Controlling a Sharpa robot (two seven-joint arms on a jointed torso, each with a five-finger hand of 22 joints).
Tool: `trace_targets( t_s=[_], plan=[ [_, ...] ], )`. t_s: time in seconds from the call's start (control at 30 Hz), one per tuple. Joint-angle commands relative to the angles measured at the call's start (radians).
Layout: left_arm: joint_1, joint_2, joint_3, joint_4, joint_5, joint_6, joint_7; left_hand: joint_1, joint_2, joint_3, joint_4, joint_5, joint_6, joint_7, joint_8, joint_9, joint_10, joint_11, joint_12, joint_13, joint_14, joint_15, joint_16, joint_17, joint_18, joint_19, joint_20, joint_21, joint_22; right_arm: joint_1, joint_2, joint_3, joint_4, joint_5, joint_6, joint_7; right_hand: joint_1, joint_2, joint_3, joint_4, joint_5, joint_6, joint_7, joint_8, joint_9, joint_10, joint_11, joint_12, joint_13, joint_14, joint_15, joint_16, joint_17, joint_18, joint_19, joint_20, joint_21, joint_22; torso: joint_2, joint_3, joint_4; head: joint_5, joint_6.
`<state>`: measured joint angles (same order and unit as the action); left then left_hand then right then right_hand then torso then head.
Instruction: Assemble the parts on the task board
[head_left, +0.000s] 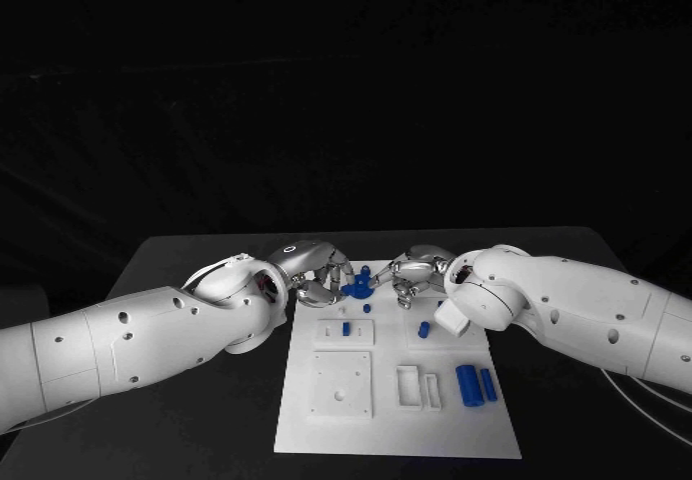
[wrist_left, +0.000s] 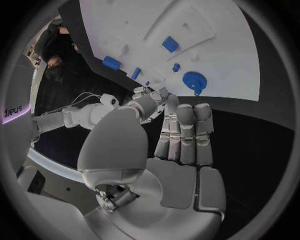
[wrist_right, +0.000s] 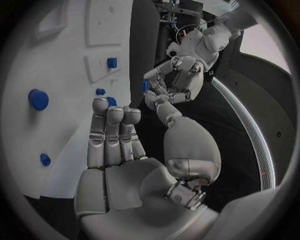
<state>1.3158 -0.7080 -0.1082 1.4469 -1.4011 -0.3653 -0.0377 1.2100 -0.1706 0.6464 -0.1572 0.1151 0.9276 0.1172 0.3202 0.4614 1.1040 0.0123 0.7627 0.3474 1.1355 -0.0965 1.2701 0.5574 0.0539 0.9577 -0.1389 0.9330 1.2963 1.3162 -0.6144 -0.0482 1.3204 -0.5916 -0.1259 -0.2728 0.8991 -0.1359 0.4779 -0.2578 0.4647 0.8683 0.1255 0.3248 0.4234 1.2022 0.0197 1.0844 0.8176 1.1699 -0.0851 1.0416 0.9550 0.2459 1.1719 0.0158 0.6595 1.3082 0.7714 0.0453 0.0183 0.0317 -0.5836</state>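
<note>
The white task board (head_left: 389, 400) lies in the middle of the table. A blue gear-shaped part (head_left: 358, 290) stands at its far end, between my two hands. My left hand (head_left: 310, 275) hovers just left of it with curled fingers (wrist_left: 184, 135), the gear (wrist_left: 194, 80) at its fingertips. My right hand (head_left: 411, 275) hovers just right of the gear, its fingers (wrist_right: 112, 135) partly curled and empty. In the right wrist view a blue piece (wrist_right: 145, 86) shows at the left hand's (wrist_right: 175, 80) fingertips; I cannot tell whether they touch.
Two blue cylinders (head_left: 476, 385) lie at the board's right side beside white slotted blocks (head_left: 418, 388). Small blue pieces (head_left: 351, 326) (head_left: 424, 328) stand mid-board. A white square plate (head_left: 342, 383) occupies the near left. Black table surrounds the board.
</note>
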Motion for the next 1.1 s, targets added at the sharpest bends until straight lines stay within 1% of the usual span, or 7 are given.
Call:
trace_targets(
  t_s=[0.03,0.27,0.43,0.6,0.8,1.03,1.1],
  plan=[
    [0.002,0.000,0.001,0.006,0.003,-0.009,0.000,0.003,0.002,0.001,0.005,0.006,0.002,0.004,-0.004,-0.001,-0.007,-0.001,0.003,0.001,0.007,-0.001,-0.004,0.001,0.018,0.009,-0.055,-0.003,0.001,0.000,0.003,-0.002,0.007,0.067,-0.001,-0.032,-0.012,0.001,0.006,0.004,-0.005,0.001,0.007,-0.005,0.001,-0.008,-0.002,0.007,0.007,0.003,-0.002,0.008,0.008,0.016,0.001,-0.007,0.008,0.017,0.000,0.0009,-0.0004,0.000,0.000],
    [0.002,0.001,0.001,0.009,0.003,-0.008,-0.001,0.004,0.002,0.001,0.005,0.006,0.003,0.004,-0.004,-0.001,-0.006,-0.001,0.003,0.001,0.008,-0.001,-0.004,0.001,0.018,0.009,-0.055,-0.003,0.001,0.000,0.015,-0.007,0.014,0.098,0.001,-0.026,-0.020,-0.003,0.004,0.007,-0.027,-0.004,0.009,-0.010,0.003,-0.015,0.000,0.020,0.025,0.003,0.000,0.013,0.028,0.016,-0.001,-0.011,0.021,0.020,0.000,0.0015,-0.0002,-0.001,0.000],
    [0.002,0.003,0.001,0.011,0.003,-0.006,-0.002,0.004,0.002,0.001,0.006,0.006,0.003,0.004,-0.004,-0.001,-0.006,-0.001,0.003,0.001,0.008,-0.001,-0.004,0.001,0.018,0.009,-0.055,-0.003,0.001,0.000,0.022,-0.009,0.012,0.109,0.001,-0.024,-0.028,-0.006,0.002,0.011,-0.059,-0.006,0.010,-0.012,0.005,-0.019,0.001,0.025,0.034,0.001,0.001,0.013,0.039,0.016,-0.004,-0.012,0.028,0.020,0.000,0.0013,-0.0003,-0.001,0.000],
    [0.002,0.004,0.002,0.013,0.003,-0.005,-0.003,0.005,0.002,0.001,0.006,0.006,0.004,0.004,-0.004,-0.002,-0.006,-0.001,0.004,0.001,0.009,-0.002,-0.005,0.001,0.018,0.010,-0.055,-0.003,0.001,0.000,0.032,-0.010,0.009,0.119,0.004,-0.021,-0.038,-0.009,0.000,0.018,-0.080,-0.010,0.011,-0.016,0.006,-0.022,0.002,0.027,0.040,0.001,0.002,0.012,0.048,0.016,-0.007,-0.012,0.033,0.019,0.000,0.0007,0.0002,-0.002,0.000],
    [0.002,0.004,0.002,0.015,0.003,-0.003,-0.003,0.006,0.004,0.001,0.007,0.006,0.004,0.004,-0.004,-0.002,-0.006,-0.001,0.004,0.001,0.009,-0.002,-0.005,0.001,0.018,0.010,-0.055,-0.004,0.001,0.000,0.036,-0.011,0.005,0.119,0.004,-0.020,-0.048,-0.013,-0.001,0.027,-0.115,-0.015,0.013,-0.020,0.007,-0.025,0.004,0.027,0.046,-0.001,0.003,0.008,0.057,0.016,-0.013,-0.012,0.038,0.018,0.001,0.0011,0.0004,0.000,-0.001],
    [0.002,0.006,0.002,0.016,0.003,-0.002,-0.003,0.006,0.004,0.001,0.007,0.006,0.004,0.004,-0.004,-0.002,-0.006,-0.001,0.004,0.001,0.009,-0.002,-0.005,0.002,0.018,0.011,-0.055,-0.004,0.001,0.000,0.041,-0.011,0.006,0.120,0.009,-0.017,-0.050,-0.012,0.001,0.030,-0.119,-0.015,0.013,-0.020,0.007,-0.026,0.004,0.027,0.047,-0.001,0.003,0.007,0.060,0.016,-0.014,-0.013,0.039,0.018,0.000,0.0012,-0.0007,0.002,-0.003],
    [0.002,0.006,0.002,0.016,0.003,-0.001,-0.003,0.006,0.004,0.001,0.007,0.006,0.004,0.004,-0.004,-0.002,-0.006,-0.001,0.004,0.001,0.010,-0.002,-0.006,0.002,0.018,0.011,-0.055,-0.004,0.001,0.000,0.042,-0.011,0.006,0.120,0.009,-0.016,-0.047,-0.007,0.004,0.030,-0.119,-0.014,0.013,-0.020,0.008,-0.025,0.004,0.028,0.049,0.000,0.003,0.007,0.062,0.016,-0.014,-0.013,0.041,0.018,0.000,0.0019,-0.0004,0.001,-0.003]
  ],
)
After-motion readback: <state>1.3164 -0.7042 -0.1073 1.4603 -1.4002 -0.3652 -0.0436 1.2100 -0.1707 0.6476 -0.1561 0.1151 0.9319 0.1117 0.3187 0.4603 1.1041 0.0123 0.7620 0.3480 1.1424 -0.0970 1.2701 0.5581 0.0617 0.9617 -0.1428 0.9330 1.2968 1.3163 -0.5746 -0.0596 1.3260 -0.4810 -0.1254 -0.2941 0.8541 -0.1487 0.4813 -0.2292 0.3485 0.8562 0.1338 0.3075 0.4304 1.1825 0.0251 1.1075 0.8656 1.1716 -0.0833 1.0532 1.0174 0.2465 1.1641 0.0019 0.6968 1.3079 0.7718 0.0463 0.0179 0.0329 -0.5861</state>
